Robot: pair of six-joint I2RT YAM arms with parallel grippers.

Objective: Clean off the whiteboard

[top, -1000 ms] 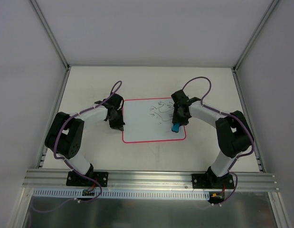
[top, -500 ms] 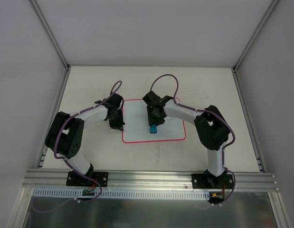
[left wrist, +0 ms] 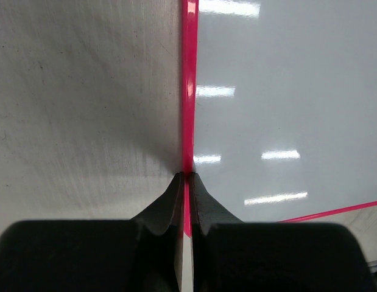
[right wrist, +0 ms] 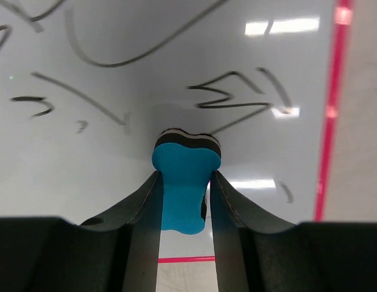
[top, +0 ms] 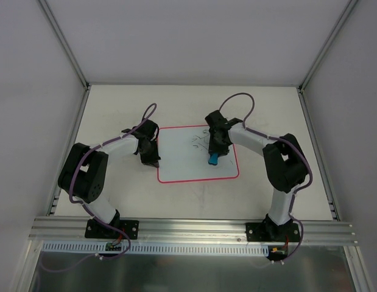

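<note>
- White-walled enclosure, pale tabletop (top: pixel 115 109). The thin rectangular whiteboard (top: pixel 188 169) with the red-pink border lies flat mid-table, between the two arms.
- Over on the board's right half, the right gripper (top: pixel 214 152) is clenched on the small blue foam eraser block (top: pixel 212 160). The dark felt end is down and looks to be on the surface. In the wrist view the foam is squeezed into a waist between the jaws.
- Dark marker scribbles (top: pixel 199 141) are left on the upper right part, some just ahead of the eraser and one by the right border. The lower left looks clean.
- Meanwhile the left gripper (top: pixel 153 159) has its jaws closed almost together, tips planted on the left border. I'd say it's pinning the board rather than gripping it.
- My worries:
  - That pin is only one edge, so a hard sideways wipe could swing or skate the board.
  - Soft foam could twist in the jaws, leaving streaks.
  - A stroke overrunning the right border could catch the rim and lift it.
</note>
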